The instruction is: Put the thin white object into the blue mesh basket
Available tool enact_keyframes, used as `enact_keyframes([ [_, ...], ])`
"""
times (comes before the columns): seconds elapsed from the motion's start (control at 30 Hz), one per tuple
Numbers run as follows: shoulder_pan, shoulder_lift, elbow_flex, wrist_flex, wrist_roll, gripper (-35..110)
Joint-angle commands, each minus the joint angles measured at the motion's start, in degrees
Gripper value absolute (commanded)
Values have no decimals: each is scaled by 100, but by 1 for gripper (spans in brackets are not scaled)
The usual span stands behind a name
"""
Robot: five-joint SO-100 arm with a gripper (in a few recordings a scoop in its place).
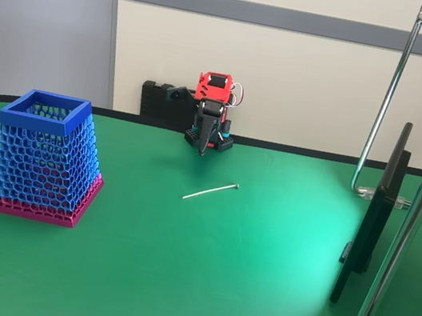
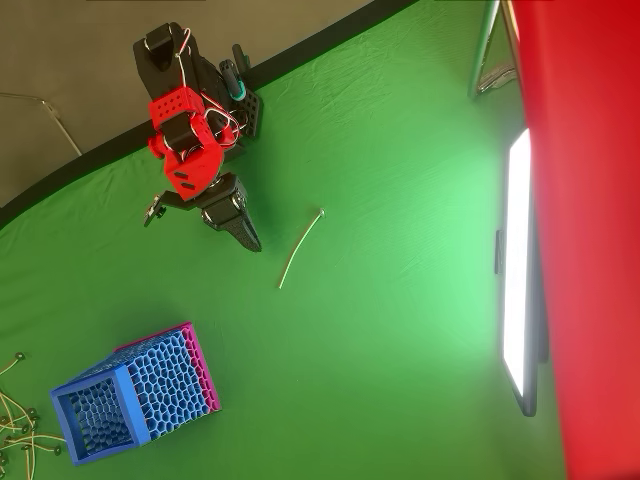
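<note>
We noted the gripper [image 1: 202,150] hanging tip-down just in front of the arm's base, its fingers drawn together on nothing. The thin white object [image 1: 210,192] lay flat on the green table [image 1: 238,284], near the gripper tip but clear of it; in the overhead view the stick [image 2: 300,247] ran at a slant, its knobbed end toward the upper right. The blue mesh basket [image 1: 48,155] stood upright, well apart to the left in the fixed view, mouth open to the top.

We judged the task not yet begun: the reach for the stick was the step in hand. The next move would call for parting the fingers, turning the wrist so the jaws cross the stick, and descending right to the table, since the stick sits so low.
</note>
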Motion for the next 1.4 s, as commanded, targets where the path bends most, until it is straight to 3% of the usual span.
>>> enact_keyframes([
  [0.0,44,44,44,35,-35,1],
  [1.37,-35,44,44,0,-35,1],
])
